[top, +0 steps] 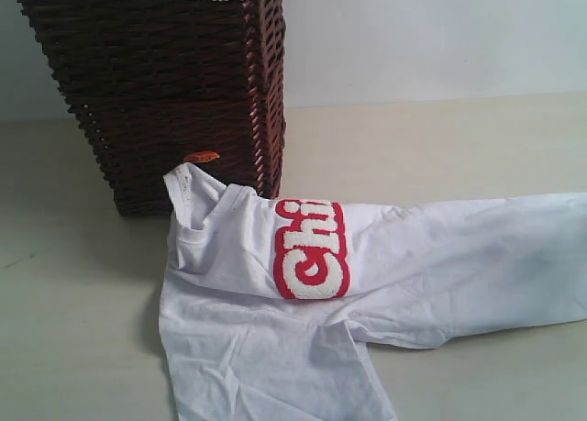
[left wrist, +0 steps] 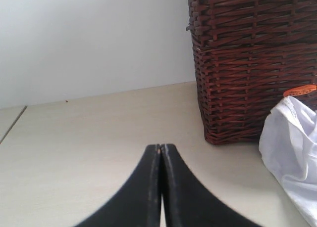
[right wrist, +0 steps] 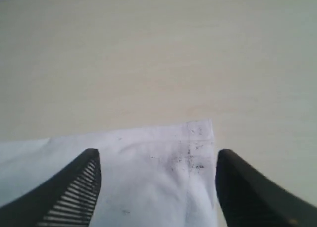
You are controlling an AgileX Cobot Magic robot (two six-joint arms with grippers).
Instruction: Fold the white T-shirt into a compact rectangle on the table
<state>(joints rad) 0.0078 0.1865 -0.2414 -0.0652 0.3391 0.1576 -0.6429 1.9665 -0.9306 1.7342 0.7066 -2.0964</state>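
Note:
The white T-shirt lies crumpled and partly folded on the table, its red-outlined lettering facing up and the orange neck tag against the basket. One part stretches off to the right edge. No gripper shows in the exterior view. My left gripper is shut and empty, over bare table, with the T-shirt off to one side. My right gripper stands open, its fingers either side of a speckled corner of the T-shirt lying flat on the table.
A brown wicker basket with white lace edging stands at the back left, touching the shirt's collar. It also fills the corner of the left wrist view as the basket. A pale wall runs behind the table.

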